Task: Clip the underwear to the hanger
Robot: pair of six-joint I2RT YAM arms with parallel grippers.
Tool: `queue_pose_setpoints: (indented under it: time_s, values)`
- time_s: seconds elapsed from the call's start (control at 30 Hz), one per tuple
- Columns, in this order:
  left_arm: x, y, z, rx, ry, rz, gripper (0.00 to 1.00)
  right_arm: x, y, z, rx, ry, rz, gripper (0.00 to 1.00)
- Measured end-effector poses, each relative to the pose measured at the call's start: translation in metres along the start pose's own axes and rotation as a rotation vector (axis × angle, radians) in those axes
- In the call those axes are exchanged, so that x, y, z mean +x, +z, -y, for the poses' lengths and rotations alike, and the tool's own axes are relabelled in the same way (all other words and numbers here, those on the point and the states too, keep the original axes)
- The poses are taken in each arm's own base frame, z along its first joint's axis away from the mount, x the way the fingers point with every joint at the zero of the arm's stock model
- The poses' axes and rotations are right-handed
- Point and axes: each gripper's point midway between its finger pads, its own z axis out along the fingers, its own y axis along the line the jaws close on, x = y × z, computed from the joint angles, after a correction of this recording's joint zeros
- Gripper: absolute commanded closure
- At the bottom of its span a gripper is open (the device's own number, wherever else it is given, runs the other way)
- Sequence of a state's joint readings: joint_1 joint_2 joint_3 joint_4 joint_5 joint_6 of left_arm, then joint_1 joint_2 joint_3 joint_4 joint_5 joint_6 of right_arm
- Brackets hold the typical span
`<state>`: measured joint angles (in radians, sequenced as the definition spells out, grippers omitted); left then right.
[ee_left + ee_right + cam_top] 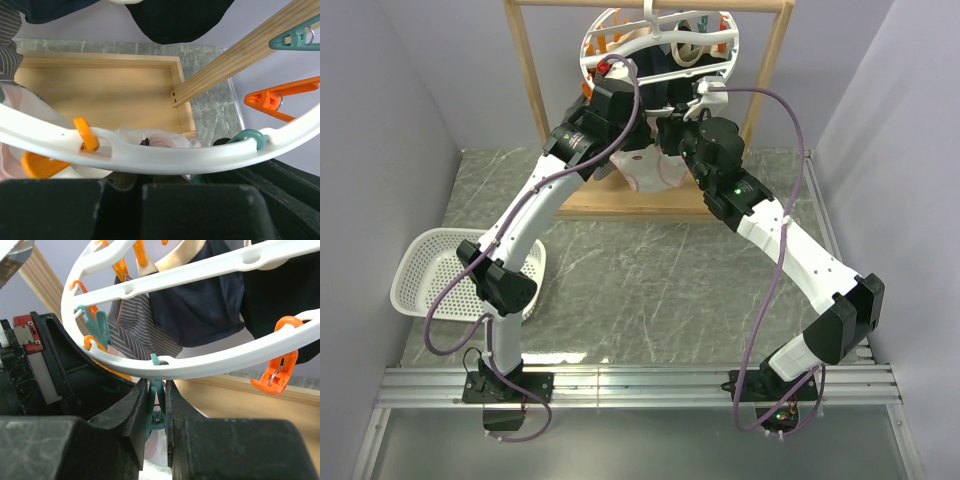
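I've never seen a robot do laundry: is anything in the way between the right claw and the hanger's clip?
Nothing visible does. The right gripper has a finger on each side of a teal clip hanging from the hanger. The underwear bunches just below that ring; whether it reaches the clip's mouth is hidden.

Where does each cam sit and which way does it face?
Top external: above and behind the bases, facing down over the table to the wooden rack; left arm and right arm show whole.
Left wrist: against the hanger rim, facing down onto the rack's base; left tool dark along the bottom.
Right wrist: at the hanger's near rim, facing forward across it and slightly down; right tool closed on a teal clip.
Shared: both wrist views show the hanger rim and striped cloth.
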<state>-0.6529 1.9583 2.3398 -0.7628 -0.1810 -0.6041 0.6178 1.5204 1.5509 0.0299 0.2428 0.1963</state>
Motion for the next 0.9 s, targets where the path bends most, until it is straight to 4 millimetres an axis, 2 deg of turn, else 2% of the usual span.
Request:
queue_pose_setpoints:
  time_s: [0.03,0.13,0.37,0.53,0.6,0.73,0.8,0.9]
  values:
    - [0.000,0.000,-0.001,0.000,-0.003,-0.001,1.00,0.001,0.000,0.000,0.000,-0.001,-0.002,0.95]
    - [-0.001,0.000,-0.001,0.005,-0.011,-0.003,1.00,0.000,0.000,0.000,-0.002,0.000,0.001,0.86]
    - [-0.005,-0.005,0.002,0.031,-0.030,-0.001,1.00,0.000,0.000,-0.001,-0.005,-0.001,0.001,0.82]
    - [-0.010,-0.010,0.005,0.055,-0.046,0.003,1.00,0.000,0.000,-0.002,-0.011,-0.004,-0.001,0.73]
    - [-0.012,-0.013,0.007,0.066,-0.053,0.006,1.00,0.001,0.000,-0.003,-0.017,-0.004,-0.003,0.72]
    - [-0.015,-0.016,0.011,0.088,-0.064,0.008,1.00,0.001,0.000,-0.004,-0.026,-0.004,-0.005,0.72]
    - [-0.016,-0.017,0.014,0.103,-0.071,0.008,1.00,0.001,0.000,-0.004,-0.026,-0.004,-0.005,0.78]
    - [-0.015,-0.017,0.016,0.119,-0.086,-0.002,1.00,0.001,0.000,-0.005,-0.028,-0.003,-0.004,0.96]
